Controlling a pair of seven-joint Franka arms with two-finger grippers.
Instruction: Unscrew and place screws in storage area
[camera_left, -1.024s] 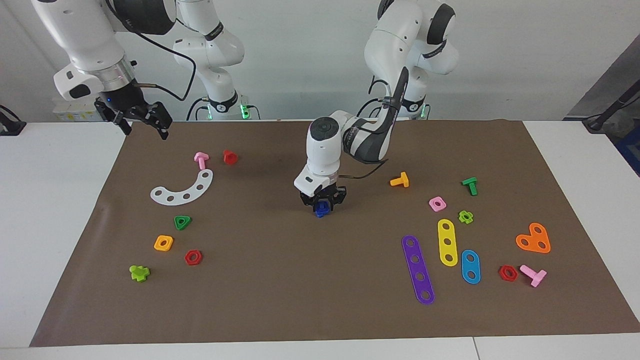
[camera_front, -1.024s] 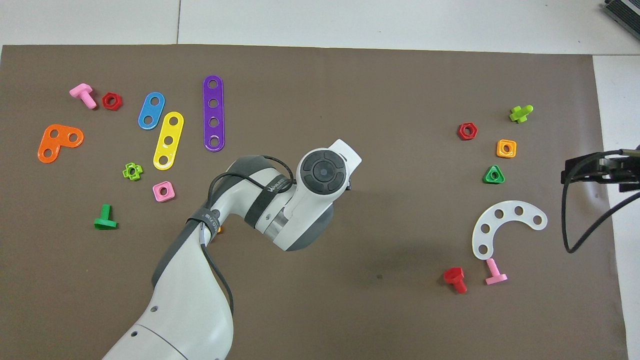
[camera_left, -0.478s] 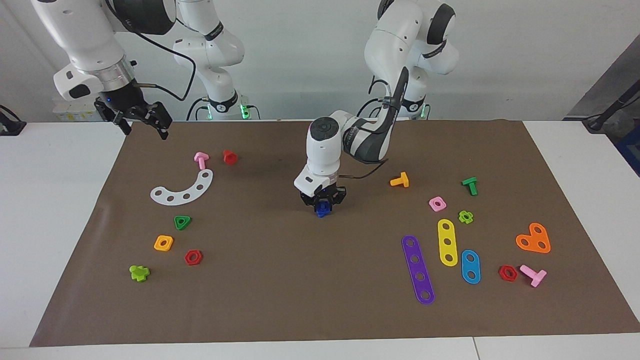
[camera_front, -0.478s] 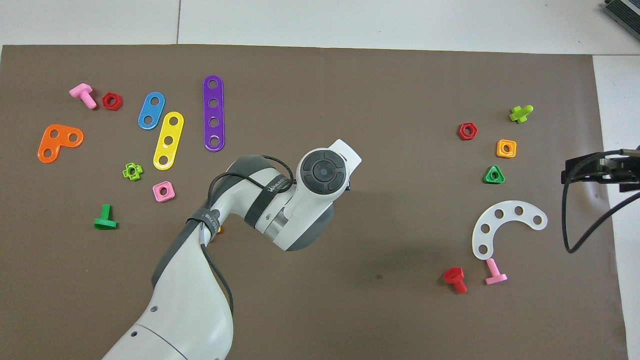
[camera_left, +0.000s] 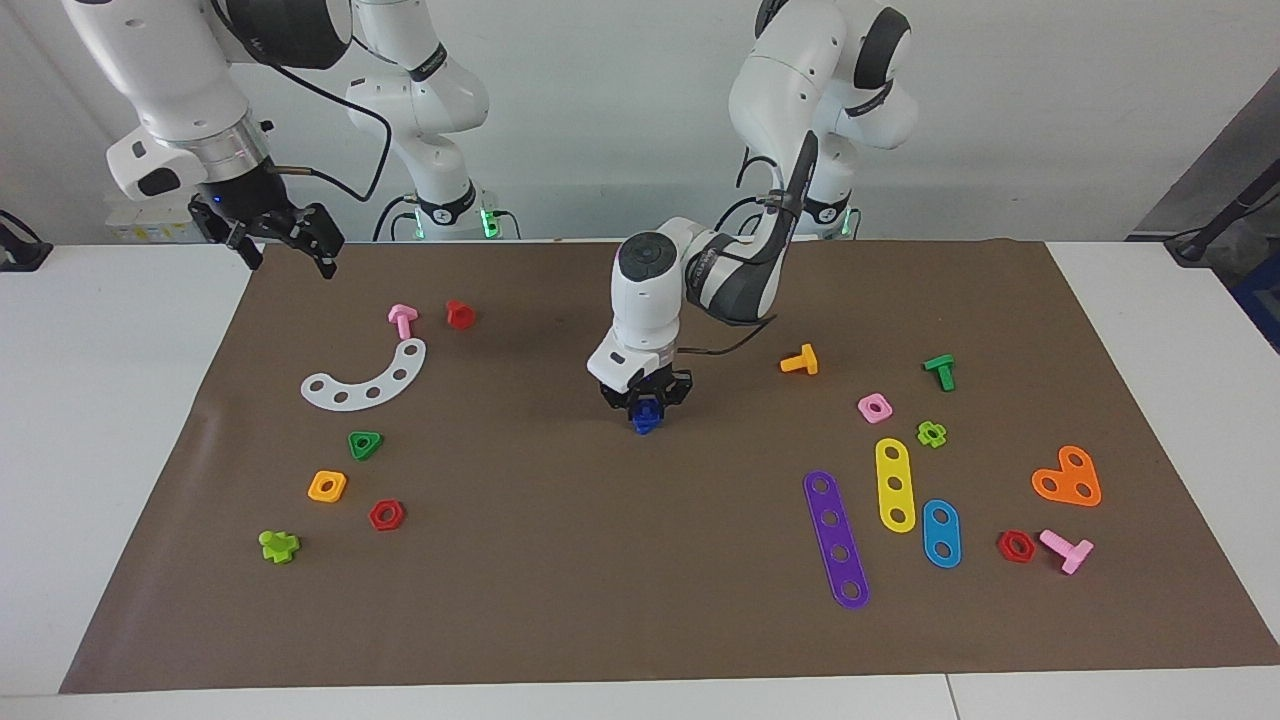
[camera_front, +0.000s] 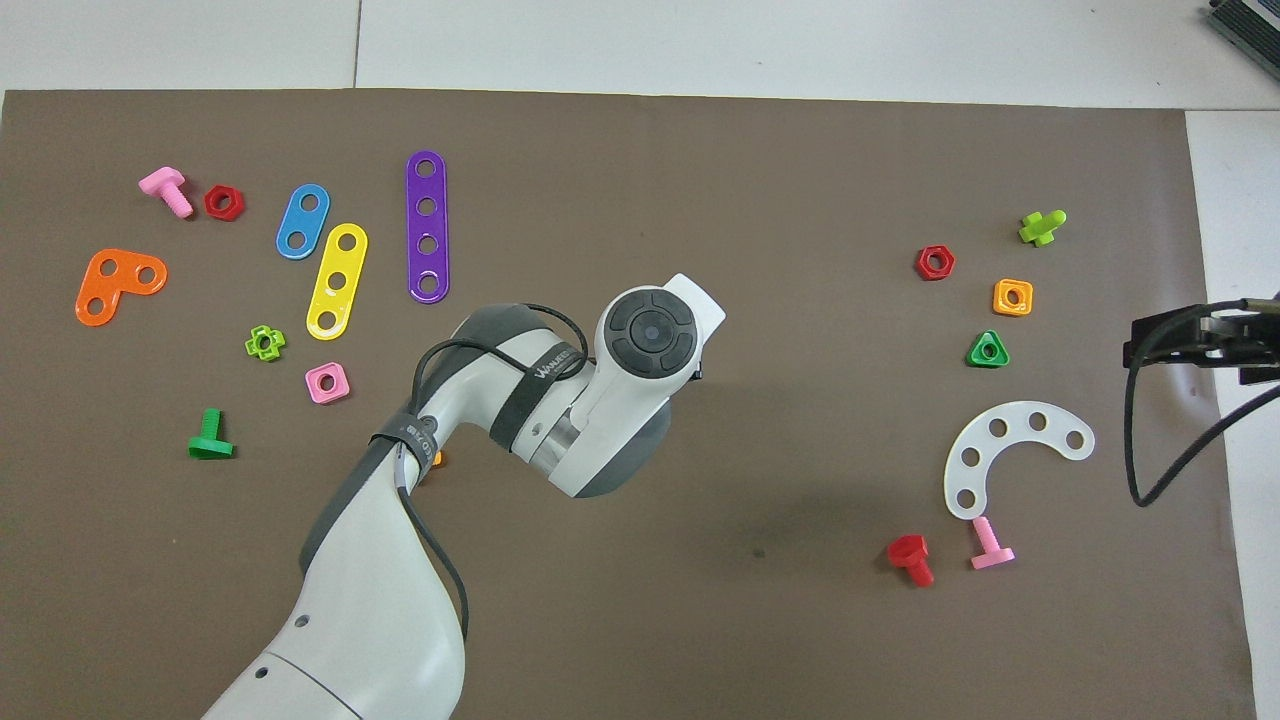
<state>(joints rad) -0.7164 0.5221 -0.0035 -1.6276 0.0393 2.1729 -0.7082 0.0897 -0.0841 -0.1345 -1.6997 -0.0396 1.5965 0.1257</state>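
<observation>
**A:** Where was the left gripper (camera_left: 646, 404)?

**B:** Low over the middle of the brown mat (camera_left: 560, 560) on the tabletop (camera_left: 110, 420), pointing straight down. Its fingers (camera_left: 676, 388) were pinched on the dark-blue bolt (camera_left: 645, 419), which hung out below them, at or just above the mat; I could not tell whether it touched. In the overhead view the arm's wrist covered both the gripper and the bolt.

**A:** And the right gripper (camera_left: 290, 245)?

**B:** It waited up in the air over the mat's edge at the right arm's end of the tabletop, fingers (camera_left: 325, 236) spread with nothing between them.

**A:** What lay toward that end?

**B:** A white curved strip (camera_left: 368, 380) with holes, a pink bolt (camera_left: 402, 320) and a red bolt (camera_left: 459, 314) nearer to the robots than it, and farther from the robots a green triangular nut (camera_left: 365, 444), an orange square nut (camera_left: 327, 486), a red hex nut (camera_left: 386, 514) and a lime bolt (camera_left: 278, 545).

**A:** And toward the left arm's end?

**B:** An orange bolt (camera_left: 800, 360), a green bolt (camera_left: 940, 371), a pink square nut (camera_left: 874, 407), and purple (camera_left: 836, 538), yellow (camera_left: 894, 484) and blue (camera_left: 941, 533) flat strips lying side by side.
</observation>
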